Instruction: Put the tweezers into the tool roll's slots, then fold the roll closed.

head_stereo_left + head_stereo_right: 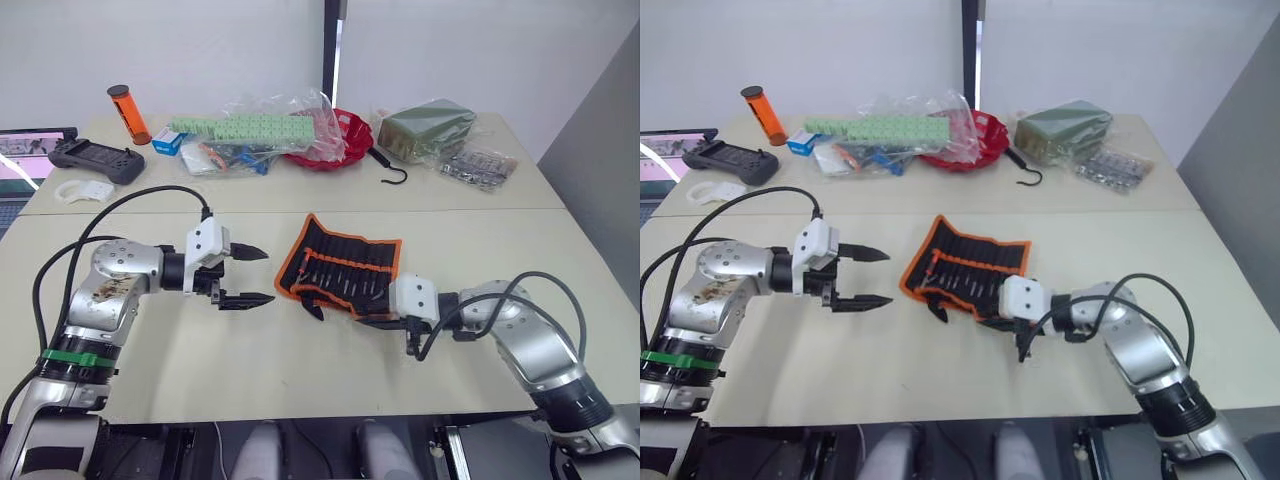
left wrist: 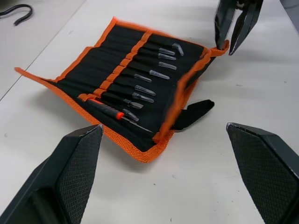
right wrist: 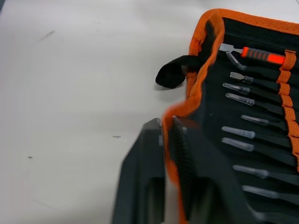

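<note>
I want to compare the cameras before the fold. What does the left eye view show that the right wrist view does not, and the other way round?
Left eye view alone: the left hand, open beside the tool roll, plus the black hook and green packet at the back of the table.

Right wrist view alone: the right hand shut on the roll's orange edge, seen up close.

Both: the open roll, the tweezers seated in its slots, and a red-handled tool.

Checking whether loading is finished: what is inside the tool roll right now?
The open tool roll holds a row of tweezers tucked into its slots, capped tips showing, beside a red-handled tool. Their handles are covered by the slot fabric.
</note>
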Controlling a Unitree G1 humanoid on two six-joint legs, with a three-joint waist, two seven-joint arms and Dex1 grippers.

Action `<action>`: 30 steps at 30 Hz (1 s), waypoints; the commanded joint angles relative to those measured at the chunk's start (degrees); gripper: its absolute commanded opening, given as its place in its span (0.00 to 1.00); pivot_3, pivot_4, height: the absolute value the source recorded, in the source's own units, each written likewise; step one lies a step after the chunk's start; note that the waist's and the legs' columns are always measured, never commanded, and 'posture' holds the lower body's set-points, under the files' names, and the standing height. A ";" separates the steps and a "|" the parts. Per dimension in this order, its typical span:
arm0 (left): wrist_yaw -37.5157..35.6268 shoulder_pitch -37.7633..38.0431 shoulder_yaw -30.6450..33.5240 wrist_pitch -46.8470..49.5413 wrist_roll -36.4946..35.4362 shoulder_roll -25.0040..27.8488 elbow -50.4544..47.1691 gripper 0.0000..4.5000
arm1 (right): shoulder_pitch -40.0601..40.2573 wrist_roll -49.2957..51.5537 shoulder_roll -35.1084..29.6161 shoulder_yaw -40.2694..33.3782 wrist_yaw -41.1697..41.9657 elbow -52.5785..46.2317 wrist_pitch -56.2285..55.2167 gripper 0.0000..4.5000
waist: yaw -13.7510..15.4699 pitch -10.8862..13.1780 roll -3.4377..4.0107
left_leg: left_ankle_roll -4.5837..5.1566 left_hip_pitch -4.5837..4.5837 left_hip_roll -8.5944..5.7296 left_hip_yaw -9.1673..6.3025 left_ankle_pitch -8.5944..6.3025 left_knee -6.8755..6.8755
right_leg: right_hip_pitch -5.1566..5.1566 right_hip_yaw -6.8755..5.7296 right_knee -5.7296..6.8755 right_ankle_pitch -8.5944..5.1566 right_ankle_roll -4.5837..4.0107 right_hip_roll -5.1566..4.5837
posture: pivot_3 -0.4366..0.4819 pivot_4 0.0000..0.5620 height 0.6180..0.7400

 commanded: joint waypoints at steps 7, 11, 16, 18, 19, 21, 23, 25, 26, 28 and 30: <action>-5.51 -6.45 -5.60 -13.24 5.31 -3.72 5.33 1.00 | 4.84 0.86 -0.35 -4.30 -5.28 -4.80 2.18 0.73 | 0.55 0.01 -0.01 | 0.00 -0.04 -0.03 0.00 0.00 0.05 | 0.01 0.00 0.00 0.00 0.00 -0.01 | 0.48 0.27 1.00; -4.87 -9.03 -7.66 -20.89 9.01 -7.20 10.18 1.00 | 7.18 -0.48 0.54 -5.07 -9.02 -6.25 1.88 0.73 | 0.88 0.01 -0.01 | 0.00 -0.07 -0.04 0.00 0.00 0.14 | 0.01 0.01 0.00 0.00 0.01 -0.01 | 0.48 0.27 1.00; -4.87 -10.73 -9.57 -26.58 12.07 -9.61 15.49 1.00 | 8.43 -2.06 2.17 -4.17 -12.96 -6.82 2.02 0.73 | 0.58 0.01 -0.01 | 0.01 -0.04 -0.02 0.00 0.00 0.13 | 0.00 0.01 0.04 0.00 0.01 0.01 | 0.48 0.27 1.00; -4.77 -11.48 -9.78 -27.85 12.73 -10.31 17.53 0.94 | 8.66 -2.21 2.75 -4.14 -13.87 -7.28 2.33 0.73 | 0.59 0.01 -0.01 | 0.01 -0.06 -0.03 0.00 0.00 0.15 | 0.00 0.01 0.04 0.00 0.01 0.01 | 0.48 0.27 1.00; -4.93 -11.94 -9.83 -28.75 13.06 -10.53 18.57 0.88 | 8.74 -2.35 2.86 -4.18 -14.08 -7.42 2.42 0.73 | 0.59 0.01 -0.01 | 0.01 -0.07 -0.04 0.00 0.00 0.16 | 0.00 0.00 0.03 0.00 0.01 0.01 | 0.48 0.27 1.00; -5.21 -13.33 -9.88 -30.44 13.60 -10.93 20.96 0.74 | 8.77 -2.22 2.90 -4.44 -14.37 -7.38 2.78 0.73 | 0.58 0.01 -0.02 | 0.01 -0.07 -0.03 0.00 0.00 0.17 | 0.00 0.00 0.04 0.00 0.01 0.01 | 0.48 0.27 1.00; -5.47 -14.21 -9.83 -31.24 13.60 -11.29 22.47 0.60 | 8.77 -2.07 2.92 -4.52 -14.66 -7.32 3.05 0.73 | 0.65 0.01 -0.02 | 0.01 -0.07 -0.05 -0.01 0.00 0.19 | 0.01 0.00 0.04 0.00 0.01 0.00 | 0.48 0.27 1.00; -5.59 -15.09 -10.02 -32.15 13.85 -11.71 24.02 0.45 | 8.51 -1.77 3.11 -4.46 -14.77 -7.18 3.60 0.61 | 0.69 0.01 -0.02 | 0.01 -0.10 -0.05 -0.01 0.00 0.24 | 0.01 0.00 0.04 0.00 0.02 0.00 | 0.48 0.27 1.00; -5.55 -15.56 -10.17 -32.87 14.17 -11.96 24.96 0.37 | 8.36 -1.60 3.16 -4.37 -14.66 -7.16 3.93 0.55 | 0.68 0.01 -0.02 | 0.02 -0.11 -0.06 -0.01 -0.01 0.28 | 0.02 0.00 0.04 0.00 0.02 0.00 | 0.48 0.27 1.00; -4.98 -16.37 -10.42 -34.46 15.06 -12.63 26.88 0.23 | 8.09 -1.92 3.31 -4.20 -14.85 -7.00 3.96 0.39 | 0.65 0.01 -0.02 | 0.05 -0.12 -0.05 -0.01 -0.02 0.33 | 0.02 0.00 0.06 0.00 0.03 0.00 | 0.48 0.27 1.00; -4.52 -16.81 -10.51 -35.31 15.70 -13.20 28.19 0.11 | 8.03 -2.59 3.26 -3.89 -15.00 -6.75 3.65 0.27 | 0.67 0.01 -0.02 | 0.06 -0.13 -0.05 -0.01 -0.03 0.37 | 0.02 0.00 0.08 0.00 0.03 0.00 | 0.48 0.27 1.00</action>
